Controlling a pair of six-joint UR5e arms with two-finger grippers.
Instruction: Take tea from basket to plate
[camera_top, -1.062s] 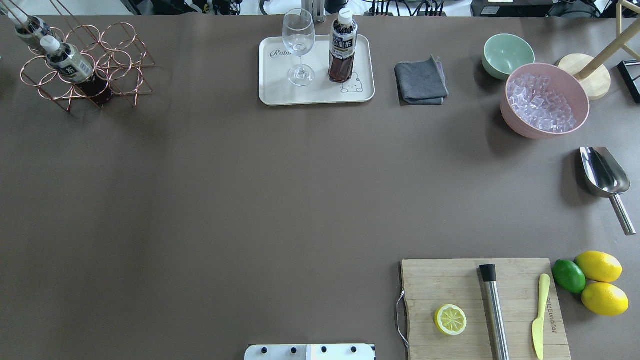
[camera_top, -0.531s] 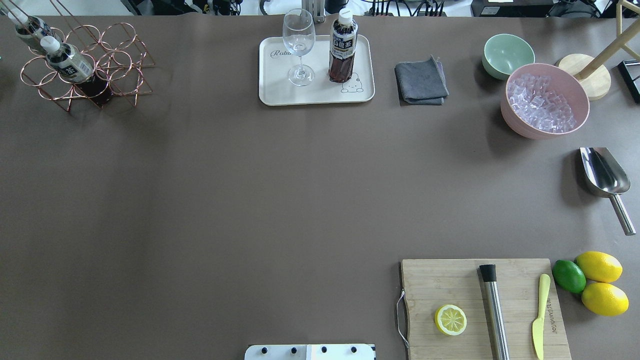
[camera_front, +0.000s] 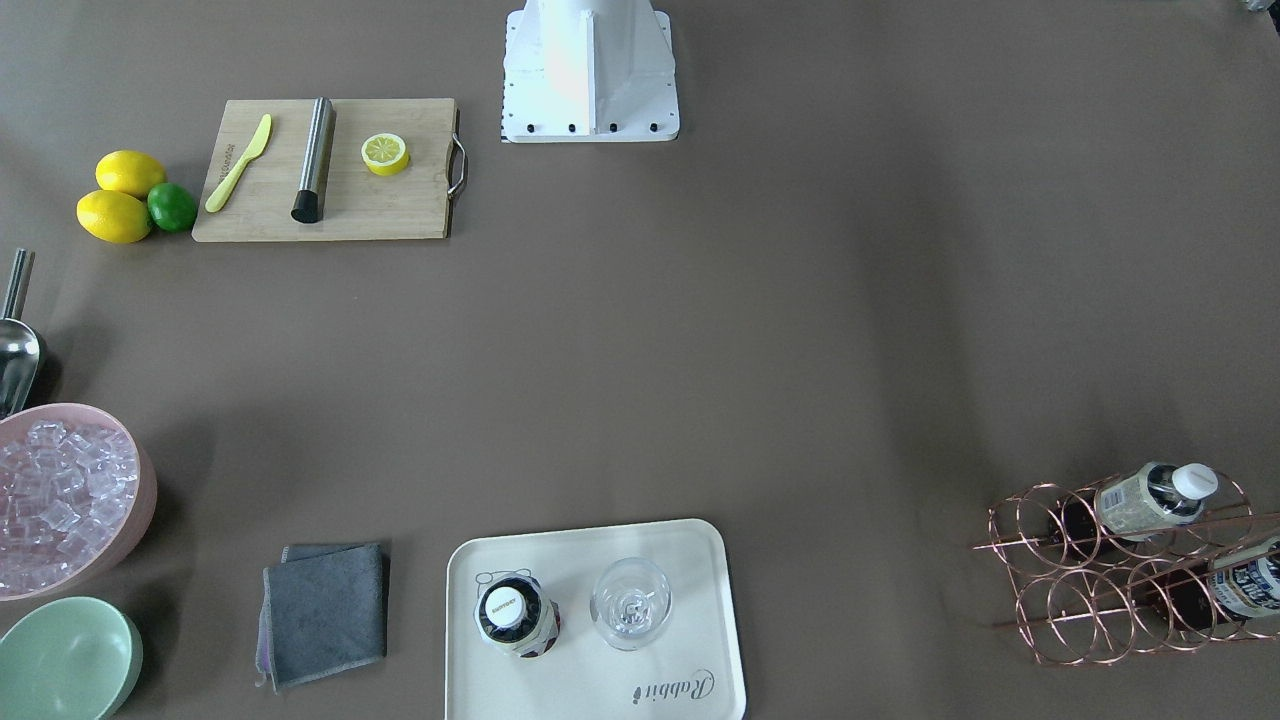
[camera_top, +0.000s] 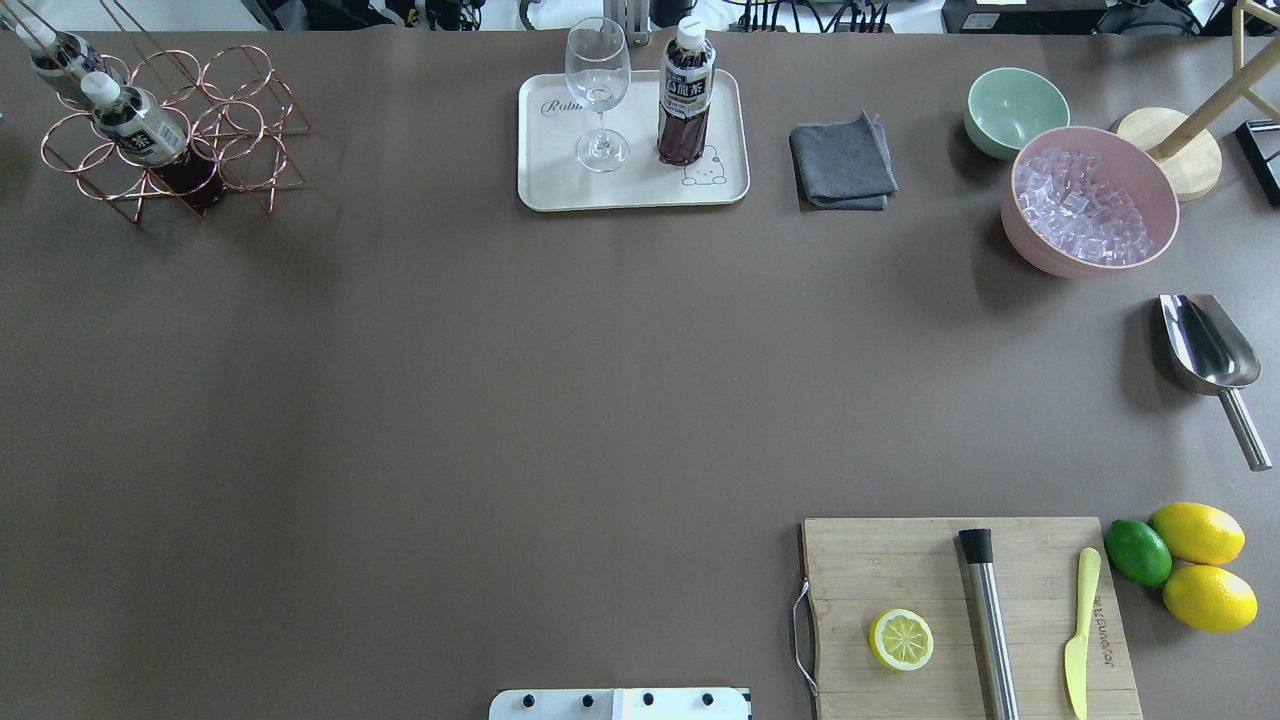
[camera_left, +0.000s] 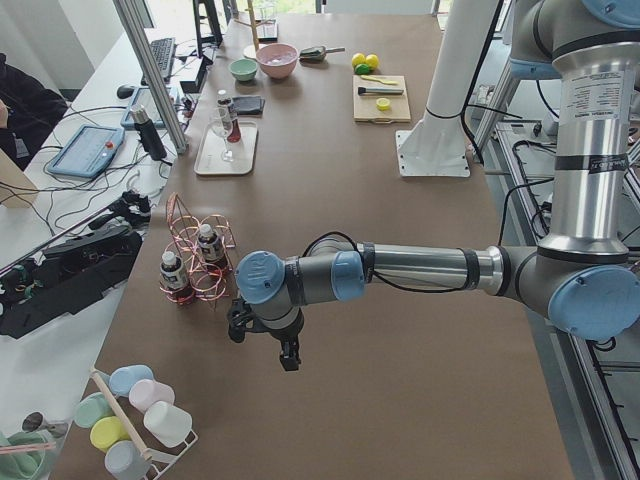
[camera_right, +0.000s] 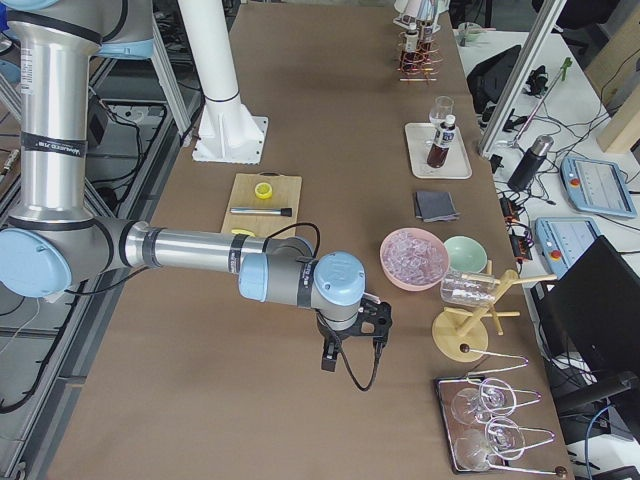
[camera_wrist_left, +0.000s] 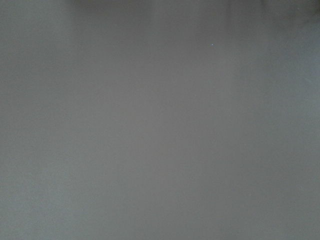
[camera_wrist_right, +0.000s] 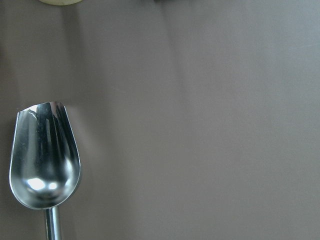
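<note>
On the plate (camera_top: 560, 188), just beside the wine glass (camera_top: 598, 92), I see one tea bottle (camera_top: 685, 112) standing upright, while two more bottles (camera_top: 136, 126) sit in the basket (camera_top: 242, 112). The left gripper (camera_left: 262, 345) and right gripper (camera_right: 350, 350) hang over the table (camera_top: 500, 400) at opposite ends, caught only by the end cameras, and both are wide open.

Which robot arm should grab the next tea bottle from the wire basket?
Left, probably. The left gripper hangs right beside the basket holding two tea bottles; the right gripper is far off at the other end, near the scoop.
</note>
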